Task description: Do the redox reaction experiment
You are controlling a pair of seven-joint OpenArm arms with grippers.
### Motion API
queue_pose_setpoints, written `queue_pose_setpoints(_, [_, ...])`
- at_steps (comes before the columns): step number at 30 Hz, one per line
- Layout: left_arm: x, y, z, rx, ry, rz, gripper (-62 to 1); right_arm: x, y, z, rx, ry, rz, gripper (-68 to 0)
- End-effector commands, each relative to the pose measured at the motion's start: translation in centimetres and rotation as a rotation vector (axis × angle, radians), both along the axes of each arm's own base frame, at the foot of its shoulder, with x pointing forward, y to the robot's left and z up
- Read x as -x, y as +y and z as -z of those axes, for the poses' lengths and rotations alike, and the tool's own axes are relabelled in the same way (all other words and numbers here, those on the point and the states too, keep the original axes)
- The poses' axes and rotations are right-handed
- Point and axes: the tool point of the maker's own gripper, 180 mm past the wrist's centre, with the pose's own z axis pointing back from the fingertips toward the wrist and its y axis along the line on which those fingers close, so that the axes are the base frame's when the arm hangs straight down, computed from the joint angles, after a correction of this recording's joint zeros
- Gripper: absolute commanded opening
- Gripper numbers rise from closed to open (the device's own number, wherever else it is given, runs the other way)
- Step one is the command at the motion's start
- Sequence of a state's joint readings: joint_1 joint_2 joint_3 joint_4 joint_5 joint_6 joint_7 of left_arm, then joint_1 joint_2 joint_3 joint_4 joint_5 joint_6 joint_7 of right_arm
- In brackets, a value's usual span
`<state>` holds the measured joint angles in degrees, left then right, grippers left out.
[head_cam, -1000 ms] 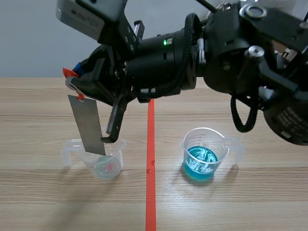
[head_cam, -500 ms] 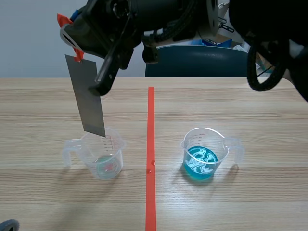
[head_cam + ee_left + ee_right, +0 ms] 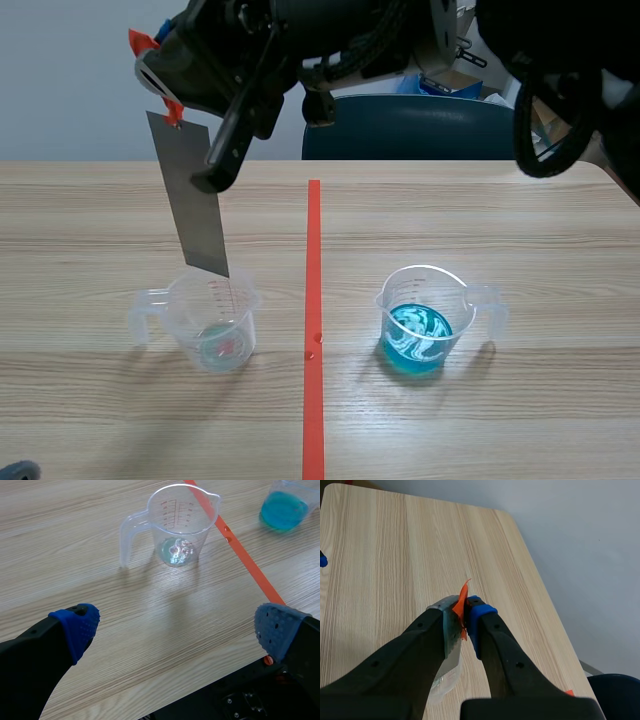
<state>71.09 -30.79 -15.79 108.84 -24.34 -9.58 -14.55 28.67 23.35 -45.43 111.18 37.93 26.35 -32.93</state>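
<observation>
While right gripper (image 3: 160, 85), upper left of frame, clamps metal strip (image 3: 197, 200) by its top so it hangs over lower-left clear cup (image 3: 212, 325), prob. for dipping, left gripper (image 3: 176, 628) sits w/ fingers apart.

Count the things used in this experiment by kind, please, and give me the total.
Clear measuring cups: 2, the nearly empty cup and the cup with blue liquid.
Grey metal strip: 1, held in the right gripper.
Total: 3.
</observation>
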Motion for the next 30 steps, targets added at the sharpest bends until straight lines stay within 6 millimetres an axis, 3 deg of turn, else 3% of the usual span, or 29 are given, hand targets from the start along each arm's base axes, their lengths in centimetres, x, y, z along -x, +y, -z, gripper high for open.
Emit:
queue_pose_setpoints(1, [-0.15, -0.33, -0.43, 0.012, -0.008, 0.001, 1.4, -0.22, 0.01, -0.75, -0.018, -0.016, 0.001, -66.7])
queue_pose_setpoints(30, [0.03, -0.27, -0.04, 0.003, 0.014, 0.001, 1.4, -0.16, 0.07, -0.91, -0.027, -0.018, -0.003, -66.7])
